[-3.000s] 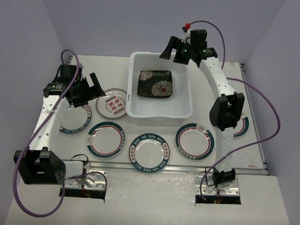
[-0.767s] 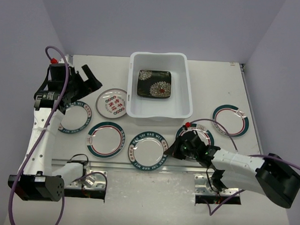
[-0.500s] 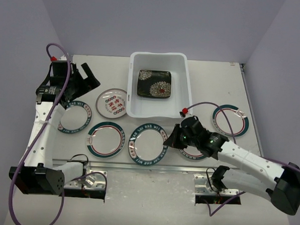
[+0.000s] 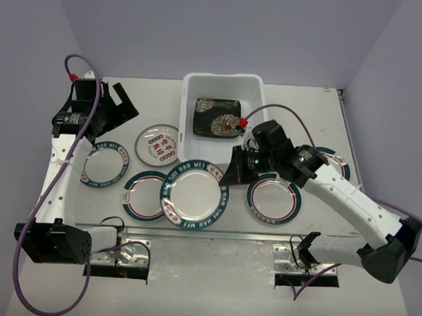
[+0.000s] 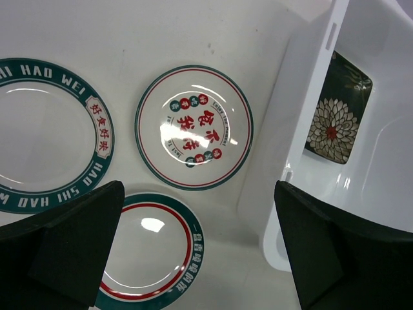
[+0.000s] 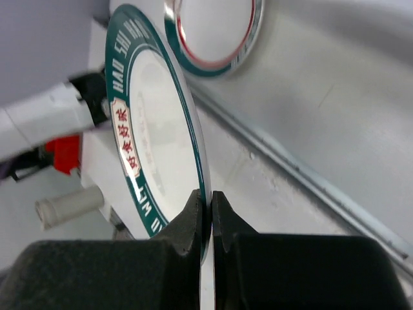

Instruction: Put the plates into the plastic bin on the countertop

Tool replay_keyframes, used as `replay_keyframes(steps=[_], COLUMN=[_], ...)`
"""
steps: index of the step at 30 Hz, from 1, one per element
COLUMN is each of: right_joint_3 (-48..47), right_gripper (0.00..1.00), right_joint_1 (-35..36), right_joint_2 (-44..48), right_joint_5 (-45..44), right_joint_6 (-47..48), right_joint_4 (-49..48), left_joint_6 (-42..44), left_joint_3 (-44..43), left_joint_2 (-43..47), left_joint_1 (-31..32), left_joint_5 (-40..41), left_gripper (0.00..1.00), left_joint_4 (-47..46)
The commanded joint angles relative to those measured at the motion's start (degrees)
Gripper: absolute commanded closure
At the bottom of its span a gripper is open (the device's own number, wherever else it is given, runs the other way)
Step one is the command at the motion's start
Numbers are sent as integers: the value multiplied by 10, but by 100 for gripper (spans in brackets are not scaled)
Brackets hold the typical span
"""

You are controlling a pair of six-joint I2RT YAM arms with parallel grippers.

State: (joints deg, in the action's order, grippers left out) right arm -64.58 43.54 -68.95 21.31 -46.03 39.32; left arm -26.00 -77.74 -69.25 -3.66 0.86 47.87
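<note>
My right gripper (image 4: 230, 176) is shut on the rim of a round white plate (image 4: 192, 193) with a teal lettered rim and holds it lifted above the countertop (image 4: 304, 113), in front of the plastic bin (image 4: 184, 122). The right wrist view shows that plate (image 6: 155, 148) edge-on, pinched between the jaws of the right gripper (image 6: 210, 206). A square black floral plate (image 4: 217, 118) lies in the bin. My left gripper (image 4: 119, 103) hangs open and empty at the far left, to the left of the small plate with red characters (image 5: 193, 127).
Other teal-rimmed plates lie on the countertop: at the left (image 4: 103, 164), partly under the lifted plate (image 4: 141, 195), under the right arm (image 4: 273, 199), and at the far right (image 4: 331, 167). A metal rail (image 4: 214, 235) runs along the near edge.
The right gripper has taken the front plate by its rim and raised it off the countertop, moving back toward the bin. The left arm has barely shifted.
</note>
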Motion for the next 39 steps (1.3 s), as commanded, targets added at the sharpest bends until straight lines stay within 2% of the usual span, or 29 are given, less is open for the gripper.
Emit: replay_keyframes(steps=[1, 3, 7, 8, 9, 12, 19, 23, 24, 27, 30, 31, 33, 39], right_joint_3=[-86, -150, -253, -311, -316, -396, -545, -533, -515, -528, -591, -608, -621, -609], right_gripper=[100, 100, 100, 100, 100, 100, 100, 98, 91, 57, 38, 28, 1, 1], right_joint_1=[-120, -183, -244, -263, -265, -283, -290, -288, -286, -282, -279, -278, -275, -263], right_joint_2=[-56, -122, -254, -301, -304, -426, -576, -606, -603, -598, -623, -625, -616, -589], right_joint_5=[19, 31, 19, 12, 11, -31, -36, -46, -47, -56, -80, -91, -111, -141], right_joint_6=[26, 37, 59, 69, 70, 67, 99, 98, 95, 100, 122, 130, 138, 183], right_joint_4=[-77, -102, -104, -104, -104, -108, -97, -117, -133, -138, -98, -87, -77, -64], left_joint_6=[-4, -5, -2, 5, 5, 23, 36, 49, 51, 55, 55, 56, 58, 68], left_joint_3=[-28, -24, -8, -3, -3, 10, 20, 24, 26, 32, 38, 41, 43, 8], left_joint_2=[-15, -20, -32, -50, -51, -89, -94, -85, -84, -87, -103, -109, -121, -193], left_joint_1=[6, 6, 6, 6, 6, 6, 6, 6, 6, 6, 6, 6, 6, 6], left_joint_5=[3, -6, -20, -24, -33, -60, -44, -15, -11, 11, 14, 14, 17, 40], left_gripper=[0, 0, 0, 0, 0, 0, 0, 0, 0, 0, 0, 0, 0, 0], left_joint_4=[-11, -15, -22, -20, -23, -17, 4, 18, 20, 20, 20, 18, 12, 3])
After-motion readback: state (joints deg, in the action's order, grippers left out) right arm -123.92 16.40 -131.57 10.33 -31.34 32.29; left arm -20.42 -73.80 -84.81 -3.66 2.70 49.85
